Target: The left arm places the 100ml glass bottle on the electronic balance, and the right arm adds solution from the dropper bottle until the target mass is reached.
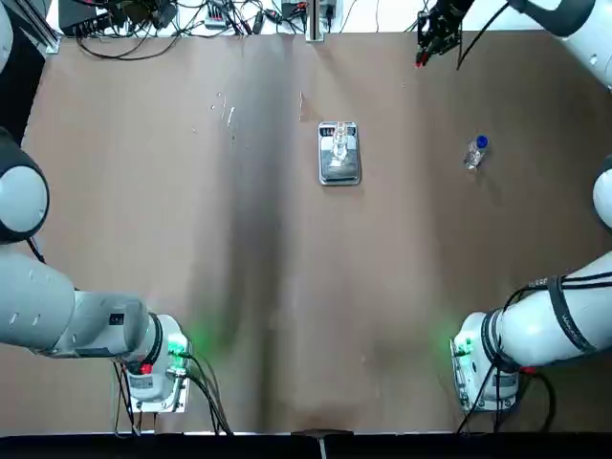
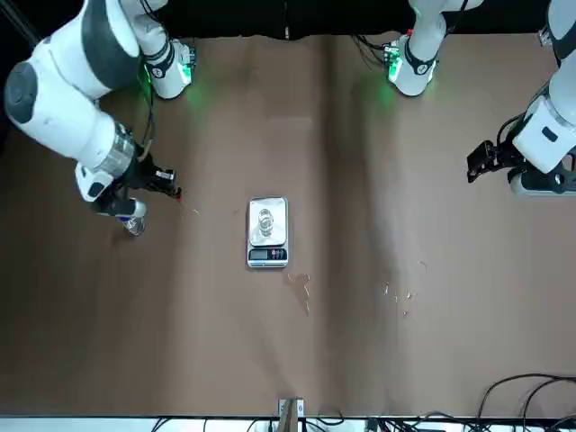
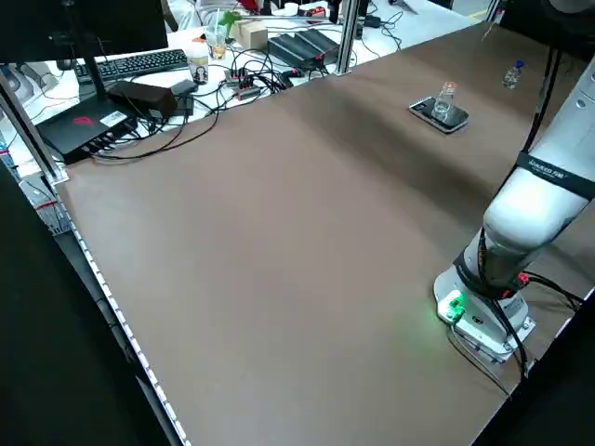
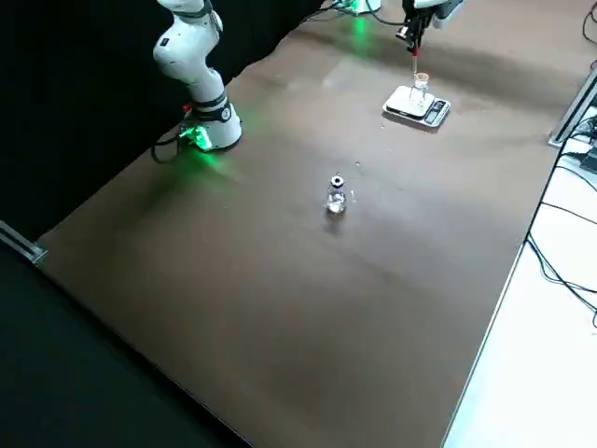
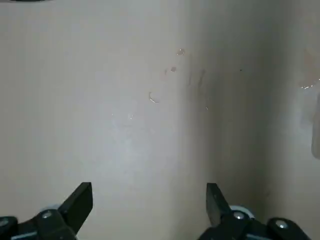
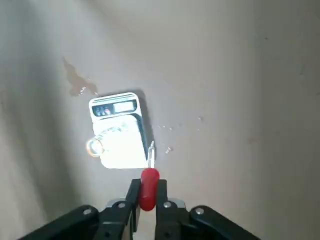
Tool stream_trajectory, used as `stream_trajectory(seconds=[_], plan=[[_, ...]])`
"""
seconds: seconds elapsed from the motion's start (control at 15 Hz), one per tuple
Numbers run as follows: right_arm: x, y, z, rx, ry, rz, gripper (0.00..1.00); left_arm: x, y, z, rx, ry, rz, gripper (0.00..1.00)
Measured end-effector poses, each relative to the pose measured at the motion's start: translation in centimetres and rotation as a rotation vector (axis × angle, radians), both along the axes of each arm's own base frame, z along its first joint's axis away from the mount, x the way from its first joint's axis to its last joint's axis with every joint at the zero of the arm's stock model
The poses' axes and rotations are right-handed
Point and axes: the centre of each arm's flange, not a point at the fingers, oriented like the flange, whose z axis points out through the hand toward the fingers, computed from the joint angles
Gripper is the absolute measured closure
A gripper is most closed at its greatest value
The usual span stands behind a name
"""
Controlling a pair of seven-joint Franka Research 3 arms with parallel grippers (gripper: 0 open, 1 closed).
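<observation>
The electronic balance lies at the table's middle back, with the 100ml glass bottle upright on its steel plate. The dropper bottle, clear with a blue cap, stands on the table to the balance's right. My right gripper hovers near the far edge, right of the balance, shut on a red-bulbed dropper whose glass tip points down beside the balance, not over the bottle mouth. My left gripper hangs open over bare table at the far left, fingers spread wide.
Small clear drops or slivers lie left of the balance, and a wet smear sits just beyond its display end. Cables and electronics line the far edge. Both arm bases stand at the near edge.
</observation>
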Motion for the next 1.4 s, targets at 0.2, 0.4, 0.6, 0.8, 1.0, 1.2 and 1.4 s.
stream_trajectory(seconds=[0.2,0.4,0.6,0.8,1.0,1.2,1.4], plan=[[-0.4,2.8,0.3,0.035,-0.019,-0.019,0.83,0.0,0.2,0.0,0.000,0.000,0.003,0.00],[-0.9,5.2,0.1,0.046,-0.034,-0.023,0.83,0.0,0.5,0.0,0.000,0.002,0.010,0.00],[-1.2,8.0,-1.0,0.050,-0.039,-0.029,0.83,0.0,0.6,-0.1,0.000,0.003,0.011,0.00],[-1.9,11.0,-2.8,0.045,-0.026,-0.002,0.83,0.0,0.6,-0.1,0.001,0.003,0.011,0.00],[-2.4,12.9,-4.4,0.038,-0.013,0.019,0.83,0.1,1.1,-0.1,0.001,0.003,0.020,0.00],[-2.5,14.1,-5.7,0.035,-0.013,0.024,0.83,0.1,1.5,-0.1,0.001,0.004,0.026,0.00],[-2.6,15.2,-7.2,0.026,-0.006,0.037,0.83,0.1,1.5,-0.1,0.001,0.004,0.027,0.00]])
